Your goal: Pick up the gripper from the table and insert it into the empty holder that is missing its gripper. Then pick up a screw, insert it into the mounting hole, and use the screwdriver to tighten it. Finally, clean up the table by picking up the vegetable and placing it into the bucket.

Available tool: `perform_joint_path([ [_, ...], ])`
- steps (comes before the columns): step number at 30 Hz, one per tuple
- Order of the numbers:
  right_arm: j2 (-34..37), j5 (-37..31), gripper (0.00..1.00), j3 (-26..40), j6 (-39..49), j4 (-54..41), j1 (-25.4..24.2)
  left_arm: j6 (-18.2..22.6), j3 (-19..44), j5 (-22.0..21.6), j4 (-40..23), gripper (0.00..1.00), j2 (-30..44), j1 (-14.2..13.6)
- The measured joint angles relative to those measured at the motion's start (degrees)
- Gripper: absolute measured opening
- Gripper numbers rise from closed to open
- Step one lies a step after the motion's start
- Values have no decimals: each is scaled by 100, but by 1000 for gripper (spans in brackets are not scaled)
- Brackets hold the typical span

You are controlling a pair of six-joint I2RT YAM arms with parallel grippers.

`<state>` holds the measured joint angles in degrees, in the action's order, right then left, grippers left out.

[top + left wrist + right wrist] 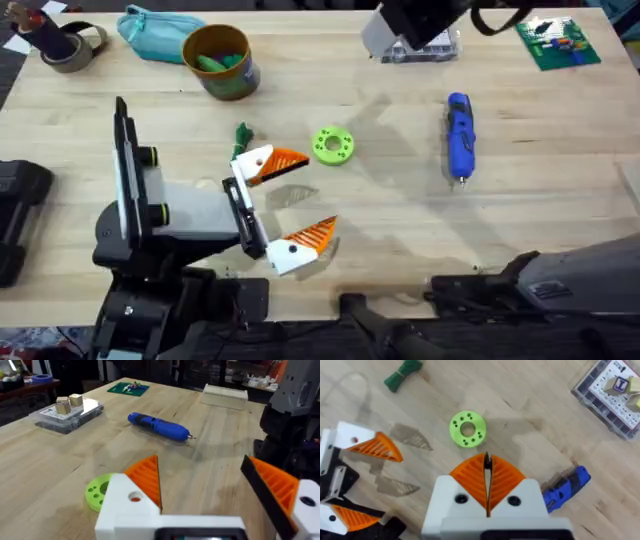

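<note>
Near the middle of the tabletop lies the gripper, the lime-green ring, flat and untouched. Just beside it the left gripper hangs released, its orange pads spread wide. The vegetable sits close behind that gripper, and the bucket stands farther back, green pieces inside. The screwdriver lies well apart to the right. The right gripper hovers above the ring, pads clenched together, grasping nothing. No writing is legible.
</note>
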<state>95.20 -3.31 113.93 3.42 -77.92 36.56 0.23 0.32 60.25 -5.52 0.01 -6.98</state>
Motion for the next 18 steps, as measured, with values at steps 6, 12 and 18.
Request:
perform_joint_path([
  [6,2,4,6,79,164,-19,361,0,0,0,0,990,0,0],
  [12,2,13,6,79,364,126,812,0,0,0,0,990,0,0],
  [18,35,15,6,81,613,311,1378,0,0,2,0,990,0,0],
])
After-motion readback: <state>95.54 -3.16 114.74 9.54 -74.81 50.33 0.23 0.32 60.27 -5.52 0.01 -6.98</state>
